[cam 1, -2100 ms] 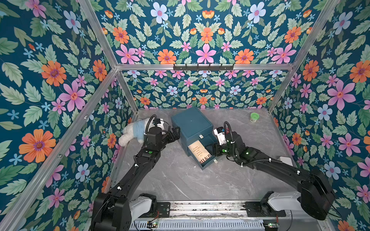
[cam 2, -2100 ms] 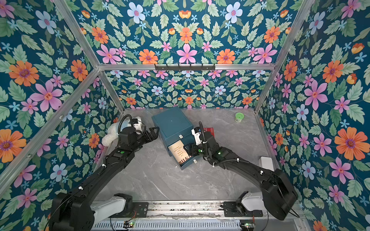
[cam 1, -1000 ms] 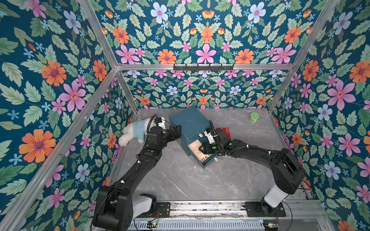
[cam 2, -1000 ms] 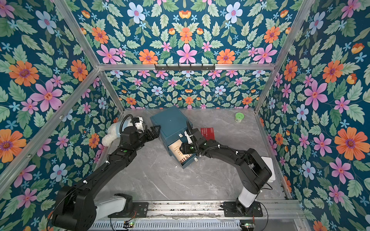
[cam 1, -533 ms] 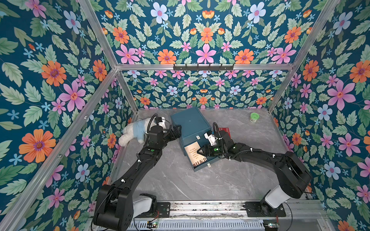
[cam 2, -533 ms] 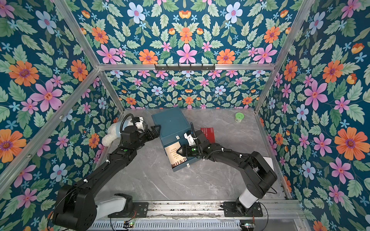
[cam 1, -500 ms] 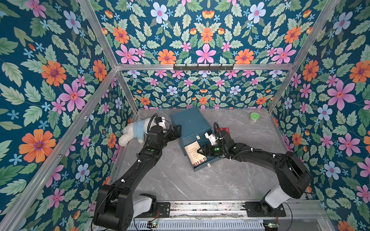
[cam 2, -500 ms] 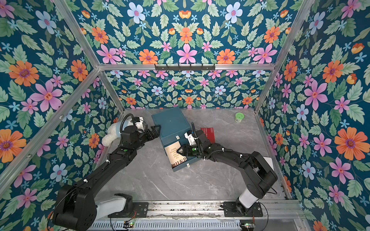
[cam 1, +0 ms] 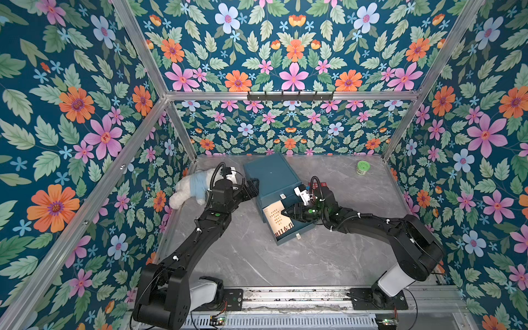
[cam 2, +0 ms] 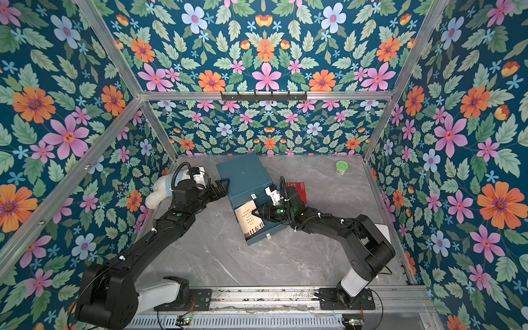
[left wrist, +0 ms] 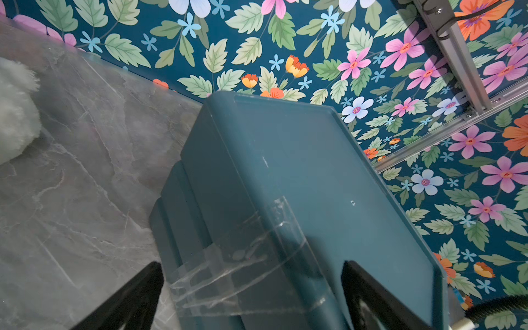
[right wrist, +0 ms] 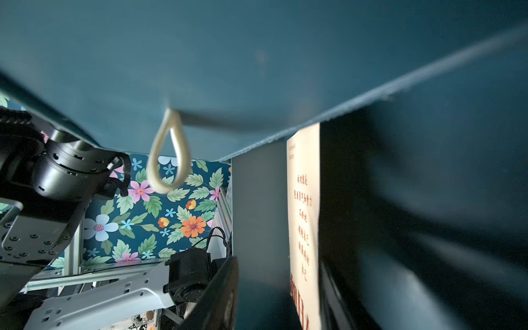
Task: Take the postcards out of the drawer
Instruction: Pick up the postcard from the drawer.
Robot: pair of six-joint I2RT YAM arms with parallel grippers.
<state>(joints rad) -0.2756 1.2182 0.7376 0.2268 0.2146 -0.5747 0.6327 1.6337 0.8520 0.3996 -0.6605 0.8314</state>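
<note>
The teal box has its low drawer pulled out toward the front. A cream postcard with dark and orange print lies in it, also in the right wrist view. A red postcard rests on the table behind my right wrist. My right gripper reaches into the drawer from the right. Its jaws are part open on either side of the cream card's edge, with a gap on one side. My left gripper stands wide open around the box's top left edge.
A white plush toy in a blue shirt lies by the left wall, behind my left wrist. A green-lidded jar stands at the back right. A hook rail runs along the back wall. Floral walls close in three sides.
My right gripper has gone further into the drawer and its jaws have narrowed. The box and drawer have turned and shifted a little. The left arm has stayed put.
</note>
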